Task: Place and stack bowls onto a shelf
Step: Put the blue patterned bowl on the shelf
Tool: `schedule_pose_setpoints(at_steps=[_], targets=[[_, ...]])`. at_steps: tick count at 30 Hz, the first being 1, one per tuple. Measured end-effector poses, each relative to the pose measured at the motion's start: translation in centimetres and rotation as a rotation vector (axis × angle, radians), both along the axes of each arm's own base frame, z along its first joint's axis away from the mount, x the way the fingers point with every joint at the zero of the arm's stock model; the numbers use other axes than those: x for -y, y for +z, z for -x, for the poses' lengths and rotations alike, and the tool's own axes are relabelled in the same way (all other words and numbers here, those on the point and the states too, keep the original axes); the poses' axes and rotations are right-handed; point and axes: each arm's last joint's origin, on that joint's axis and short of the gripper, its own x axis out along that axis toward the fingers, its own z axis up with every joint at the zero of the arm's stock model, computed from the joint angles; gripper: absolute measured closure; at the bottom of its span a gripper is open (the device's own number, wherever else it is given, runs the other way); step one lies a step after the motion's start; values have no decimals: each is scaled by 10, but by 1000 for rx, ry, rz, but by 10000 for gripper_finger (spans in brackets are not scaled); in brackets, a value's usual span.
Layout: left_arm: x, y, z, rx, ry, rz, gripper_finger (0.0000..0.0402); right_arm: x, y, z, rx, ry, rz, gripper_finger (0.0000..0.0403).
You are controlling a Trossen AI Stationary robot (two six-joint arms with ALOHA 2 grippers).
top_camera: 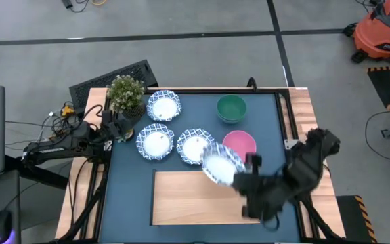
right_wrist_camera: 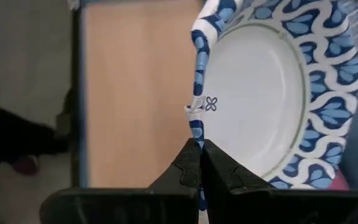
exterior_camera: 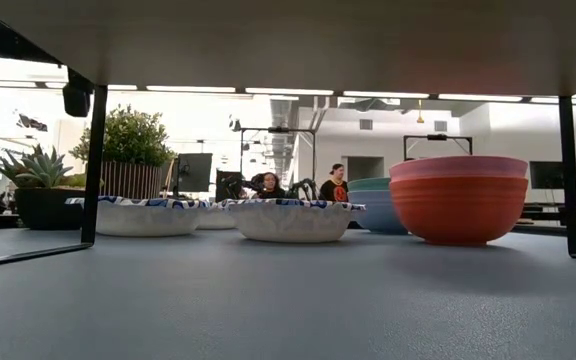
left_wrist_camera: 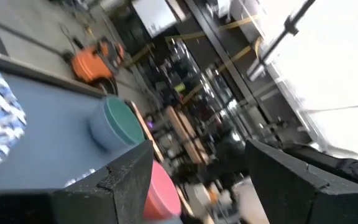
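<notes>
My right gripper (top_camera: 241, 177) is shut on a white bowl with a blue patterned rim (top_camera: 219, 164), held over the far edge of the light-wood shelf (top_camera: 195, 200). Three more white-and-blue bowls (top_camera: 163, 106) (top_camera: 156, 143) (top_camera: 193, 146), a green bowl (top_camera: 231, 108) and a pink-red bowl (top_camera: 242, 142) rest on their bases on the dark blue surface beyond the shelf. My left gripper (top_camera: 117, 129) is open and empty at the table's left, beside the potted plant; its fingers stand wide apart in the left wrist view (left_wrist_camera: 199, 149). My right gripper pinches the bowl's patterned rim (right_wrist_camera: 197, 127) between its two fingers, one on the bowl's inner side and one on its outer side. The bowl (right_wrist_camera: 272, 93) is lifted clear above the shelf and the blue surface, its white inside facing up.
A small potted plant (top_camera: 125, 93) stands at the far left corner of the blue surface (top_camera: 131, 190). Wooden side strips (top_camera: 310, 115) run along the table's left and right. In the low view, thin black legs (exterior_camera: 93, 165) stand on either side of the bowls; people sit in the room behind.
</notes>
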Motion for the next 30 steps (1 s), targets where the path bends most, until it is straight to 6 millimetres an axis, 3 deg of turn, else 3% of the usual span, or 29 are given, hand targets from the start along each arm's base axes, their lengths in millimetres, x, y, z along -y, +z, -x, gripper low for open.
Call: schedule_pose_setpoints(at_steps=[7, 14, 30], targets=[[3, -1, -1, 2, -110, 14, 159, -49, -51, -15, -101, 56, 116, 381], [3, -4, -2, -31, -118, 19, 159, -74, -95, -32, -212, 55, 147, 381], [3, -6, -2, -57, -117, 9, 159, -77, -90, -24, -332, -43, -108, 381]])
